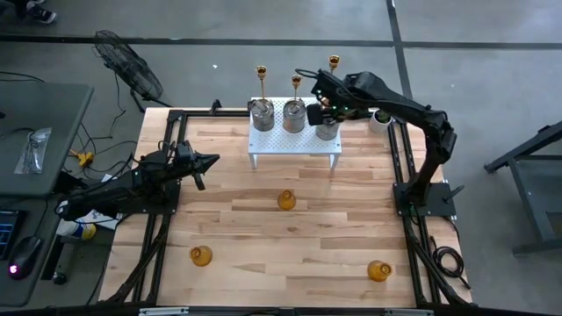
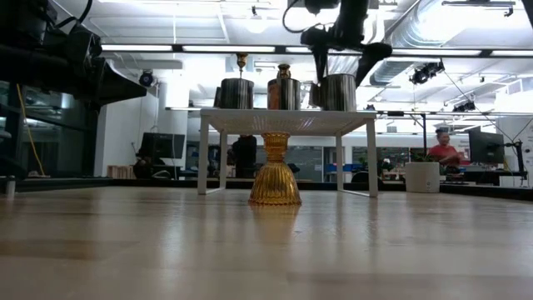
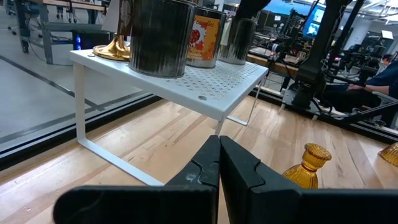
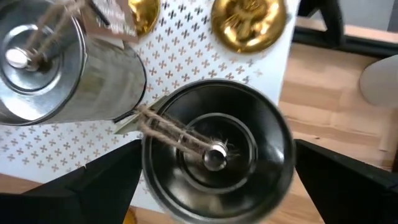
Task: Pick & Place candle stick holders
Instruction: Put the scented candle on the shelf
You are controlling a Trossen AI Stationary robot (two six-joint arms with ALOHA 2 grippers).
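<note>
1. The right gripper (image 1: 327,117) hangs directly over the right-hand silver holder (image 4: 214,152) on the white perforated shelf (image 1: 292,143), its fingers (image 4: 93,186) spread wide on either side of the jar. If it descends off-centre, one finger could strike the rim and tip the jar off the shelf's right end.
2. The middle silver holder (image 4: 59,68) stands just beside the target. A wide finger may shove it into the gold sticks (image 1: 296,83) behind.
3. A twine tag lies across the jar's mouth; it could snag a finger.
4. The left gripper (image 1: 207,161) waits over the table's left side, fingers pressed together, clear of everything.
5. Three amber glass holders (image 1: 285,201) sit well apart on the table, one near the shelf's front; a dropped jar could hit it.
</note>
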